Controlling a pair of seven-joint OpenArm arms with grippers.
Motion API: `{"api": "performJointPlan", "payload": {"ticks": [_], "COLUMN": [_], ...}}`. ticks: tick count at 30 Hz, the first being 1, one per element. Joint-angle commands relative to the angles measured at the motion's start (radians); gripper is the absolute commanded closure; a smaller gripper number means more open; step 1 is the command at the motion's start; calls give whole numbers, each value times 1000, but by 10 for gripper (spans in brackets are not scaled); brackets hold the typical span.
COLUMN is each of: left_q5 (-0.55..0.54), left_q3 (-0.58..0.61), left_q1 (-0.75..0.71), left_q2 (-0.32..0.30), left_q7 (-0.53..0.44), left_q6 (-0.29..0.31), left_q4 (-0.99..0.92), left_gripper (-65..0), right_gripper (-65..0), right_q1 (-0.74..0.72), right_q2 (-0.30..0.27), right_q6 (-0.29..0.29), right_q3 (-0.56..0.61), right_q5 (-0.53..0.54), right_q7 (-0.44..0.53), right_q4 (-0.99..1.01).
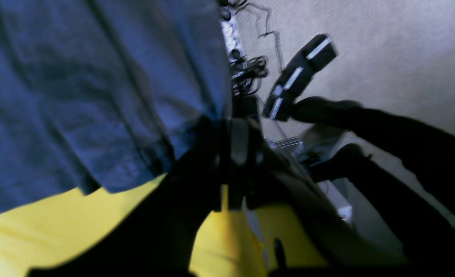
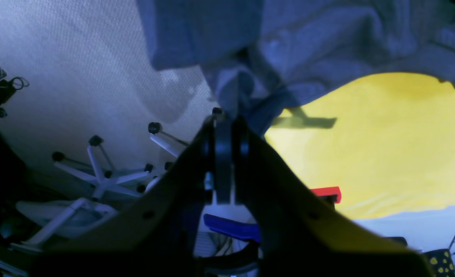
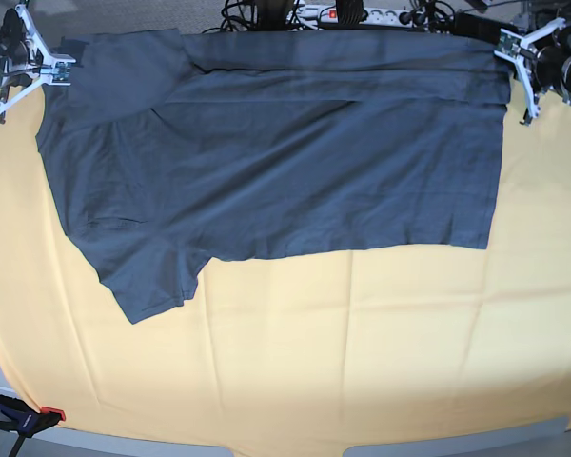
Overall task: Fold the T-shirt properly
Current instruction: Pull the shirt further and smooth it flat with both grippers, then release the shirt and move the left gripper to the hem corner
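T-shirt (image 3: 285, 162) spread on yellow cloth (image 3: 362, 352) — both grippers (image 3: 49, 69) (image 3: 510, 52) pinched shut on its far corners.

Slate-blue T-shirt (image 3: 276, 162) spread sideways across table's far half, top edge folded over, one sleeve pointing near-left.

The T-shirt (image 3: 276, 162) covers the far half of the yellow cloth (image 3: 362, 352), stretched between the right gripper (image 3: 52, 69) at far left and the left gripper (image 3: 512, 48) at far right, each pinching a corner. The near half of the cloth lies bare, open to either arm. Only a sleeve (image 3: 157, 276) reaches down at near left. A power strip (image 3: 347, 13) and cables crowd the far edge; a clamp (image 3: 24, 417) sits at the near-left corner.
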State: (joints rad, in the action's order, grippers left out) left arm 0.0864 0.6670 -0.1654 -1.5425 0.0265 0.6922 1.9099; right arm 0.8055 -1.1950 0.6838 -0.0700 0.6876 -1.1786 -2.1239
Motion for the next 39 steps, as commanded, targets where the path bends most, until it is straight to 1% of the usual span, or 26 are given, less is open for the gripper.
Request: {"api": "performJointPlan", "payload": {"ticks": [1, 3, 5, 7, 8, 12, 15, 16, 19, 20, 21, 22, 27, 31, 33, 36, 39], "left_q5": [-1, -2, -18, -18, -19, -20, -24, -24, -24, -24, -24, -23, -23, -23, -26, -81, -154], "left_q3": [-8, -8, -8, -8, -8, -8, -8, -8, -8, -8, -8, -8, -8, -8, -8, -8, -8], "left_q1": [25, 60, 84, 98, 99, 99, 97, 97, 97, 97, 97, 97, 97, 100, 116, 175, 265], "left_q2": [-11, -11, -11, -11, -11, -11, -11, -11, -11, -11, -11, -11, -11, -11, -11, -11, -11], "left_q7": [-1, -10, -53, -119, -137, -135, -136, -135, -132, -131, -131, -131, -117, -70, -63, -63, -61], "left_q6": [6, 6, 6, 6, 6, 6, 6, 6, 6, 6, 6, 6, 6, 6, 6, 6, 6], "left_q4": [3, 3, 3, 6, 8, 16, 16, 16, 16, 16, 16, 16, 17, 17, 17, 17, 17], "left_gripper": [0, 0, 0, 0, 0, 0, 0, -49, -236, -297, -336, -345, -344, -342, -342, -342, -342], "right_gripper": [0, 0, 0, 0, 0, 0, 0, -50, -266, -321, -349, -351, -347, -347, -347, -347, -347], "right_q1": [1, 1, 2, 21, 38, 55, 56, 56, 55, 55, 55, 55, 50, 42, 42, 42, 42], "right_q2": [-19, -19, -19, -21, -21, -21, -21, -21, -21, -21, -22, -22, -22, -22, -22, -21, -21], "right_q6": [0, 2, 14, 14, 14, 14, 0, 0, 1, 1, 1, 6, 8, 3, -7, -23, -45], "right_q3": [-11, -11, -11, -11, -11, -11, -11, -11, -11, -11, -11, -11, -11, -11, -11, -37, -111], "right_q5": [-8, -8, -5, 16, 26, 29, 30, 29, 29, 29, 29, 29, 39, 51, 51, 47, 48], "right_q7": [-33, -101, -149, -151, -151, -144, -143, -143, -143, -143, -145, -148, -154, -203, -218, -218, -218], "right_q4": [-6, -5, -5, -5, -5, -5, -5, -5, -5, -5, -5, -6, -34, -94, -129, -180, -229]}}
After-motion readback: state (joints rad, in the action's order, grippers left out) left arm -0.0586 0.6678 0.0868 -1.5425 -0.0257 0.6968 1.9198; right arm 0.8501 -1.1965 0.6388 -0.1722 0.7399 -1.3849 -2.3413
